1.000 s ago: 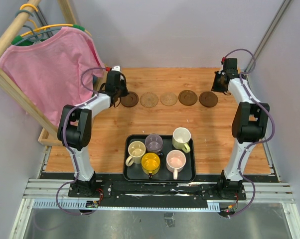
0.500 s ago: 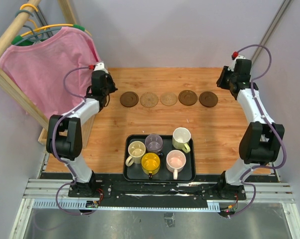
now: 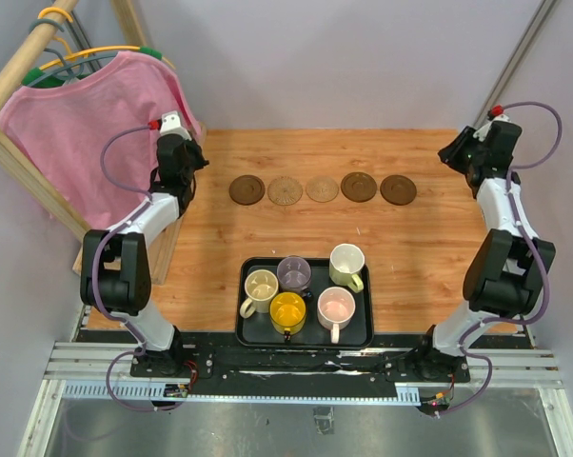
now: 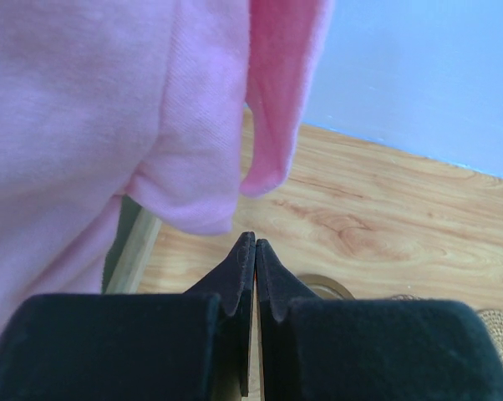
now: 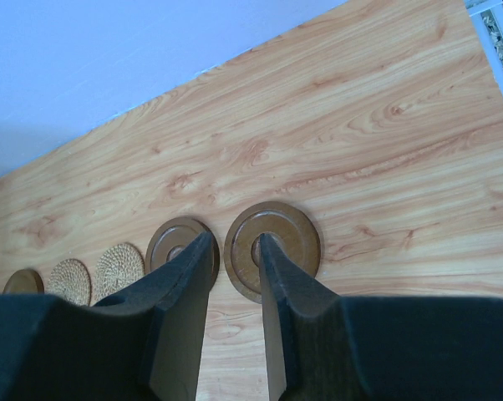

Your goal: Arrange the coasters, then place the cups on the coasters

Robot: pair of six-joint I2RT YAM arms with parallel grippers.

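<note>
So, by my reading the coasters (image 3: 322, 188) are arranged: five in a row at twelve o'clock, all bare. The cups (image 3: 288, 309) sit in the tray (image 3: 366, 326) at six. The left gripper (image 4: 255, 242) is clenched on nothing at ten, beside the pink shirt (image 3: 87, 133). The right gripper (image 5: 235, 239) hangs slightly parted and empty at two. Next I'd reach to six and pinch a cup's rim. The table (image 3: 429, 248) is bare wood and the walls are pale.
</note>
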